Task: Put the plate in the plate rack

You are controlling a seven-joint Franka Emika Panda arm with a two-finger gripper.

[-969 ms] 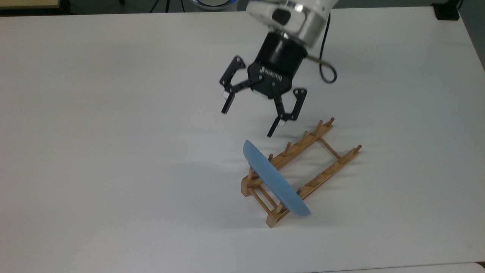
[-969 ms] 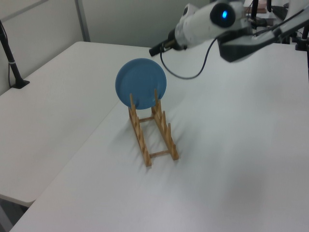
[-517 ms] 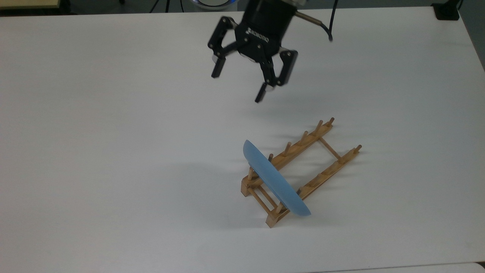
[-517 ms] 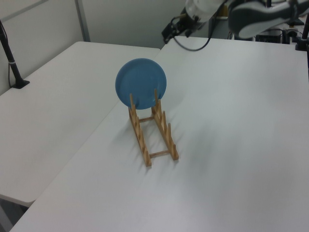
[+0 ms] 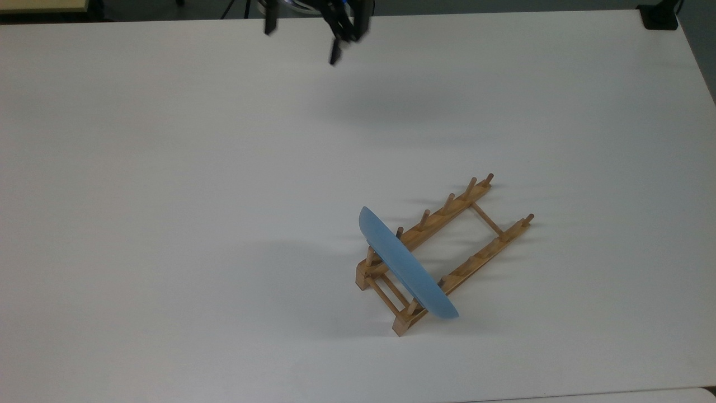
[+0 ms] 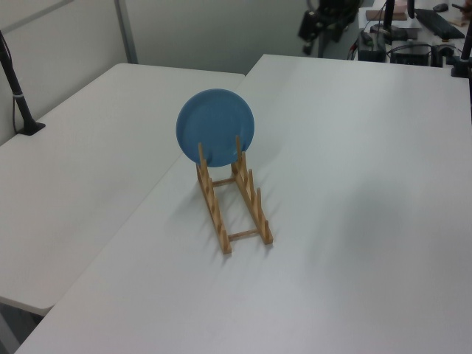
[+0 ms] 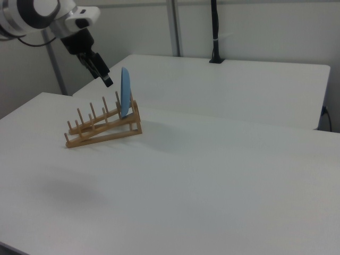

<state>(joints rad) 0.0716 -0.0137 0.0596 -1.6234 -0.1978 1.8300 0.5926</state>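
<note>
The light blue plate (image 5: 405, 263) stands on edge between the pegs at one end of the wooden plate rack (image 5: 456, 208), the end nearer the top view's bottom. Nothing touches the plate. The left view shows the plate (image 6: 215, 127) face-on, at the far end of the rack (image 6: 218, 218). In the right view the plate (image 7: 125, 93) is edge-on, at the right end of the rack (image 7: 101, 133). My gripper (image 5: 302, 39) is open and holds nothing, far from the rack at the top view's upper edge. It also appears in the left view (image 6: 317, 29) and the right view (image 7: 103, 74).
The white table (image 5: 168, 196) spreads wide around the rack. A black clamp (image 5: 660, 17) sits at its far right corner. A second white table adjoins it, with a black post (image 6: 22, 110) clamped at its edge, the same post (image 7: 215, 32) seen in the right view.
The open gripper has pulled away from just above the plate, toward the top view's upper left edge. Plate and rack have not moved.
</note>
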